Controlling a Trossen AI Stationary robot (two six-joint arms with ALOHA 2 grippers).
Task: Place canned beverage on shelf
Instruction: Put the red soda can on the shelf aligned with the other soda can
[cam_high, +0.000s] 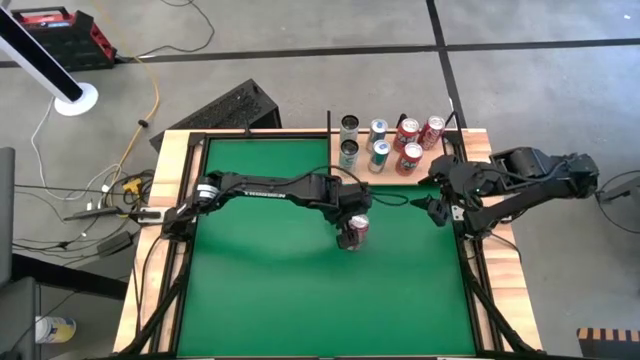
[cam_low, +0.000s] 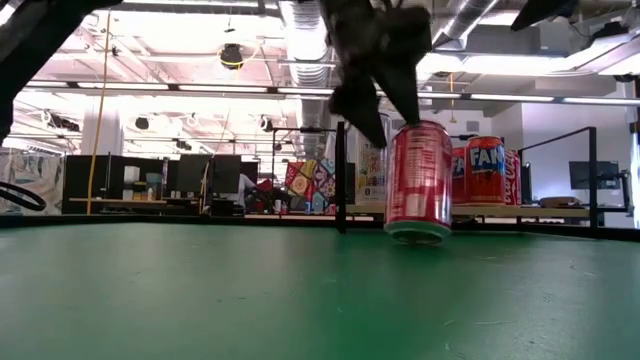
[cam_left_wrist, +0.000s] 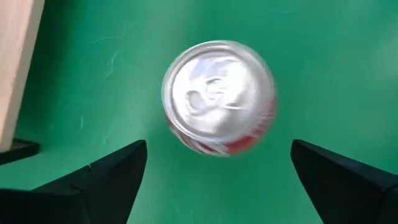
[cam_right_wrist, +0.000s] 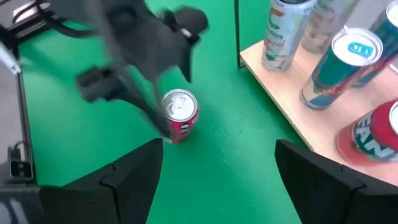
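Observation:
A red beverage can (cam_high: 354, 232) (cam_low: 419, 182) stands upright on its base on the green surface, right of the middle. My left gripper (cam_left_wrist: 217, 149) hangs open just above it, slanting down, with one finger on either side of the can's silver top (cam_left_wrist: 219, 96) and a clear gap to each. The shelf (cam_right_wrist: 292, 118), a pale wooden panel (cam_high: 432, 162), lies at the table's far edge. My right gripper (cam_right_wrist: 219, 146) (cam_high: 437, 208) is open and empty at the right edge, near the shelf's corner.
Several cans (cam_high: 380, 145) stand on the shelf, among them a teal one (cam_right_wrist: 339, 68) and a red one (cam_right_wrist: 373, 140). Thin black upright rods (cam_right_wrist: 237, 31) (cam_low: 341, 175) mark its edges. A wooden rim (cam_high: 175, 190) frames the green surface (cam_high: 270, 290).

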